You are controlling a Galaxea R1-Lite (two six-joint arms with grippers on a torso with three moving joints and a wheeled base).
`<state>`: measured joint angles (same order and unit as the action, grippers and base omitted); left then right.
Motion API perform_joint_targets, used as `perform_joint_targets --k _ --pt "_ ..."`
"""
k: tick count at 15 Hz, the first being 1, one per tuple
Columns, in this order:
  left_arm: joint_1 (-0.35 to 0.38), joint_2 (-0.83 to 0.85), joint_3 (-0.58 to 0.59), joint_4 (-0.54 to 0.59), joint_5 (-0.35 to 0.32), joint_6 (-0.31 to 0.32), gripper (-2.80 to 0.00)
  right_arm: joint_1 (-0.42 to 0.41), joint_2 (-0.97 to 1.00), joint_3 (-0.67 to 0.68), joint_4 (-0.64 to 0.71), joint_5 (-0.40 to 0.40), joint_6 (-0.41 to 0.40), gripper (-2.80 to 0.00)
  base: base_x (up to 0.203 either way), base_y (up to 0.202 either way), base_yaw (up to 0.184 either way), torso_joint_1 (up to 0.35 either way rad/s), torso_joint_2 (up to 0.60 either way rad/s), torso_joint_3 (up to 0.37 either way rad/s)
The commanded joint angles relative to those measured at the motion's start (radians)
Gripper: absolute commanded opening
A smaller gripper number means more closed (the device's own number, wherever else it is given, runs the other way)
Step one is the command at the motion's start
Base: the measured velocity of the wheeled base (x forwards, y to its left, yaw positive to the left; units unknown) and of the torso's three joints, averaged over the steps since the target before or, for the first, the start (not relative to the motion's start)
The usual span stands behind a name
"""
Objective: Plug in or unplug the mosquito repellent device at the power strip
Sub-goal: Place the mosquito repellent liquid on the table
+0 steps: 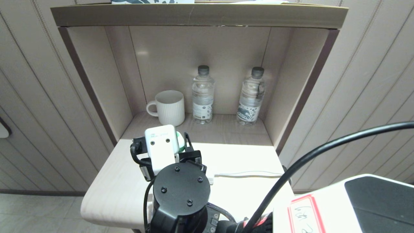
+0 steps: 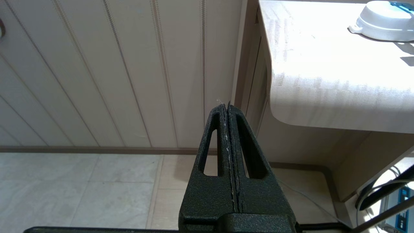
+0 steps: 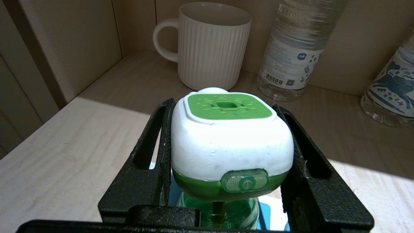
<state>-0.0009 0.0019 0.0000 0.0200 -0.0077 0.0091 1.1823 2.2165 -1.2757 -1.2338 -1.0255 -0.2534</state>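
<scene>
While the left claw (image 2: 228, 106) sits pressed together, the right claw (image 3: 226, 142) pinches the mosquito repellent device (image 3: 231, 145), seemingly above the power strip (image 3: 265, 210).

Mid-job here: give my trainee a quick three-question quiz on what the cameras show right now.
1. True or false: the right claw is shut on the mosquito repellent device.
2. What stands nearest the ribbed white mug? A) a water bottle B) a kettle C) a plate
3. Fill in: the left claw, down beside the table, is ____.

Key: 1 true; 2 A; 3 shut.
</scene>
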Motion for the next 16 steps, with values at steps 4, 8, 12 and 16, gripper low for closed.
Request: perform_joint_targets --k 4,8,12,16 --pt "-0.001 0.000 0.000 0.000 0.000 0.000 -2.80 0.000 0.011 0.013 -0.012 -0.005 0.008 -2.80 0.000 0.000 0.000 0.000 0.00 0.000" --pt "-0.001 0.000 0.000 0.000 0.000 0.000 -2.80 0.002 0.007 0.030 -0.013 -0.005 0.021 -2.80 0.000 0.000 0.000 0.000 0.00 0.000" --pt "-0.001 0.000 0.000 0.000 0.000 0.000 -2.80 0.003 0.008 0.040 -0.013 -0.007 0.025 -2.80 0.000 0.000 0.000 0.000 0.00 0.000" --pt "-0.001 0.000 0.000 0.000 0.000 0.000 -2.80 0.008 0.008 0.061 -0.013 -0.007 0.036 -2.80 0.000 0.000 0.000 0.000 0.00 0.000"
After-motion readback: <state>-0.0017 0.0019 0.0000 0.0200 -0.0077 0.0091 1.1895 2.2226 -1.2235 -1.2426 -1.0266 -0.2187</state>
